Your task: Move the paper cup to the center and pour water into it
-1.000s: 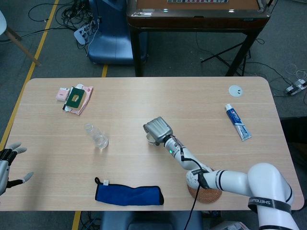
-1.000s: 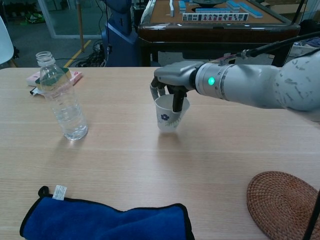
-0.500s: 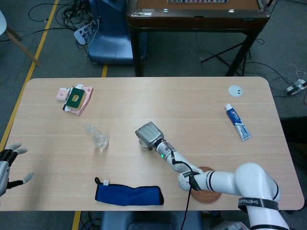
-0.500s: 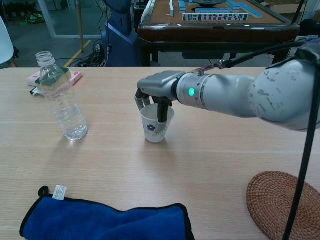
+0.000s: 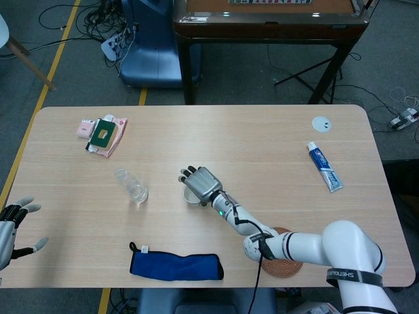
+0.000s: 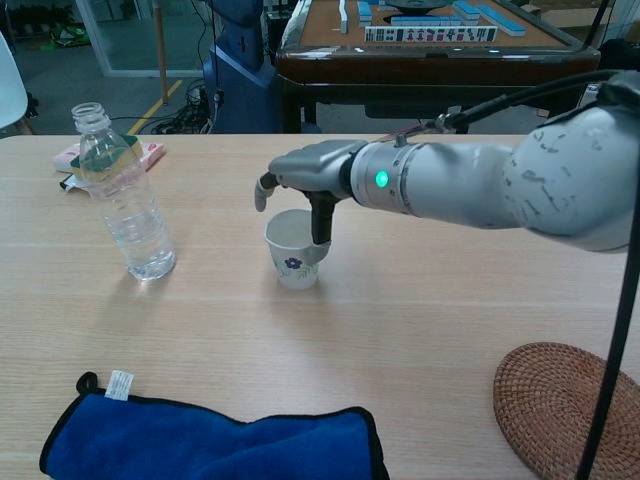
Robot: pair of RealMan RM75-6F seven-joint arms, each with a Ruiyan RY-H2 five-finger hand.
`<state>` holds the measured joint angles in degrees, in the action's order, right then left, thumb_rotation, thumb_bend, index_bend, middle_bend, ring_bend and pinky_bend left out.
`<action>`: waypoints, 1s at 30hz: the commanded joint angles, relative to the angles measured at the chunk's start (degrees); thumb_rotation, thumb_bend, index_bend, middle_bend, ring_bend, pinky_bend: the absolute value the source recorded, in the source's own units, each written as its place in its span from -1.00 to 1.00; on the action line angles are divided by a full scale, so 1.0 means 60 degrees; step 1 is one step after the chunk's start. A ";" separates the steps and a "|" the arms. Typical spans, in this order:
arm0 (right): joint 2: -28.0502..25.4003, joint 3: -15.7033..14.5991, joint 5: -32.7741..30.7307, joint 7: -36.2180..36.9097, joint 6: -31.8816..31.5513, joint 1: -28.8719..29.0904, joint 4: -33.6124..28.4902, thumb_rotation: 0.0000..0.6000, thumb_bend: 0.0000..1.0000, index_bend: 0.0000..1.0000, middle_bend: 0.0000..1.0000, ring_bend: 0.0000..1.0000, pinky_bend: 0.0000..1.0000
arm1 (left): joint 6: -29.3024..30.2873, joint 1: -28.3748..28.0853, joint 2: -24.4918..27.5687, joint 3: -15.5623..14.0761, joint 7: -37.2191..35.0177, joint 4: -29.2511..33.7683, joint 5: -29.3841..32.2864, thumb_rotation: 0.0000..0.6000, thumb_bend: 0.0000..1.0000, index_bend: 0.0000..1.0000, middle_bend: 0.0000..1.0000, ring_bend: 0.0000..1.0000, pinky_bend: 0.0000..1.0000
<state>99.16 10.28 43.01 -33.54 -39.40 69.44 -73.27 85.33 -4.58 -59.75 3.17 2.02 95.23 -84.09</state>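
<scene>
The white paper cup with a blue flower print stands upright near the table's middle; in the head view the paper cup is mostly hidden under my right hand. My right hand hovers over the cup's rim, its fingers stretched out and lifted off the cup, its thumb hanging down at the rim. The clear, uncapped water bottle stands upright to the cup's left, seen from above as the bottle, with a little water in it. My left hand hangs open off the table's left edge, holding nothing.
A blue cloth lies along the near edge. A woven coaster sits at the near right, under my right forearm. A toothpaste tube and a white disc lie far right, some small packets far left.
My right hand carried the cup leftward, set it down on the table, and spread its fingers off it. The bottle has not moved, and my left hand has barely shifted.
</scene>
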 commanded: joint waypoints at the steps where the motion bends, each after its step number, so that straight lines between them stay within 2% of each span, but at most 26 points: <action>1: -0.0073 -0.0034 0.0095 0.0046 -0.0108 -0.0017 -0.0119 1.00 -1.00 -0.61 -0.86 -0.86 -0.39 | 0.0003 0.0010 -0.0004 -0.0006 0.0008 -0.0008 0.0011 1.00 -0.80 -0.39 -0.60 -0.55 -0.19; 4: -0.0245 -0.0082 0.0219 0.0003 -0.0323 -0.0062 -0.0357 1.00 -1.00 -0.64 -0.88 -0.87 -0.41 | 0.0026 0.0017 -0.0006 -0.0005 -0.0020 -0.0017 -0.0003 1.00 -0.80 -0.39 -0.60 -0.55 -0.19; 9: -0.0875 -0.0262 0.0301 -0.0480 -0.1265 -0.0311 -0.1297 1.00 -1.00 -0.64 -0.88 -0.87 -0.41 | -0.0059 -0.0025 -0.0057 0.0000 -0.0037 -0.0057 0.0024 1.00 -0.80 -0.39 -0.60 -0.55 -0.19; 18: -0.2643 -0.0882 0.0570 -0.1436 -0.3424 -0.1363 -0.3926 1.00 -1.00 -0.64 -0.88 -0.87 -0.41 | -0.0292 -0.0152 -0.0321 -0.0128 0.0283 -0.0083 -0.0116 1.00 -0.80 -0.39 -0.59 -0.55 -0.19; 23: -0.3791 -0.1419 0.1308 -0.1369 -0.4515 -0.2293 -0.5249 1.00 -1.00 -0.64 -0.88 -0.87 -0.41 | -0.0329 -0.0203 -0.0484 -0.0159 0.0504 -0.0133 -0.0180 1.00 -0.80 -0.39 -0.59 -0.55 -0.19; 25: -0.4205 -0.1598 0.1757 -0.0961 -0.5034 -0.2823 -0.5590 1.00 -1.00 -0.64 -0.86 -0.87 -0.41 | -0.0315 -0.0225 -0.0583 -0.0158 0.0670 -0.0204 -0.0211 1.00 -0.80 -0.39 -0.59 -0.55 -0.19; 30: -0.4906 -0.2171 0.3123 -0.0134 -0.6152 -0.4040 -0.5676 1.00 -1.00 -0.64 -0.81 -0.87 -0.41 | -0.0412 -0.0300 -0.0748 -0.0210 0.0804 -0.0261 -0.0293 1.00 -0.80 -0.39 -0.58 -0.54 -0.18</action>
<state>72.27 -0.43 57.86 -36.99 -73.28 48.90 -106.42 82.92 -6.30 -64.14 1.97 6.76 93.70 -85.76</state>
